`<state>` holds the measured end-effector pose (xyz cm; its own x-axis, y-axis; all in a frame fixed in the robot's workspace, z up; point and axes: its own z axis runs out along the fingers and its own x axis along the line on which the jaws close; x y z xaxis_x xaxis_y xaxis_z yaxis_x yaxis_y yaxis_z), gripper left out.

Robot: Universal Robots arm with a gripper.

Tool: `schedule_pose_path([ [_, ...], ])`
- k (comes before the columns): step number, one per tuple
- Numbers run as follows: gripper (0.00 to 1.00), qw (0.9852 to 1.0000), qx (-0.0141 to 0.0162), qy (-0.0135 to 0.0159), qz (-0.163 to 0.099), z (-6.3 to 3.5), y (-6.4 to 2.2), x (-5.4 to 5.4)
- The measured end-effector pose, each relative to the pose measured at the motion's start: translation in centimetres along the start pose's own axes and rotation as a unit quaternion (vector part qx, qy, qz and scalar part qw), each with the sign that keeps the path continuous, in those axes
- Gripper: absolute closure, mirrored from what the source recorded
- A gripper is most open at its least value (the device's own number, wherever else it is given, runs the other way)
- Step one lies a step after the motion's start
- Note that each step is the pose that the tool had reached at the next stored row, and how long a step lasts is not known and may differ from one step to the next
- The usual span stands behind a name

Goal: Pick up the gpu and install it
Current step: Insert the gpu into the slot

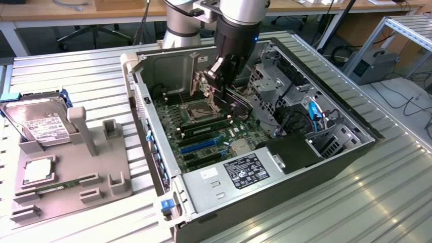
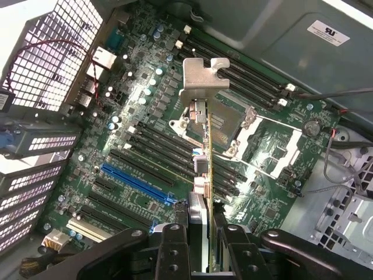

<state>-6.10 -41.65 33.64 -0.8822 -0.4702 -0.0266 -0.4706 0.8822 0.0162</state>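
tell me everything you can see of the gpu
The gpu is a thin flat card, seen edge-on in the wrist view, with a silvery metal bracket at its far end. The gripper is shut on its middle, clamping both faces. It stands on edge over the motherboard inside the open computer case, apparently not seated in any slot.

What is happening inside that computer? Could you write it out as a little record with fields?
Setting: open computer case lying on a metal table
Claw: closed on the graphics card
Graphics card: held on edge inside the case, above the circuit board, metal bracket at its far end
Installed: not yet, it seems; the card does not appear seated in any slot
Blue slot: empty, beside the card
Outside the case: hard drive standing in a grey holder, toward the exterior view's left
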Motion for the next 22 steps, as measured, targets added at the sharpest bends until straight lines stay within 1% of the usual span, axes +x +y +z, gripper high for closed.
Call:
schedule_pose_path([
  [22, 0.73, 0.9998, -0.0006, 0.0004, -0.022, 0.01, 0.00, 0.00],
])
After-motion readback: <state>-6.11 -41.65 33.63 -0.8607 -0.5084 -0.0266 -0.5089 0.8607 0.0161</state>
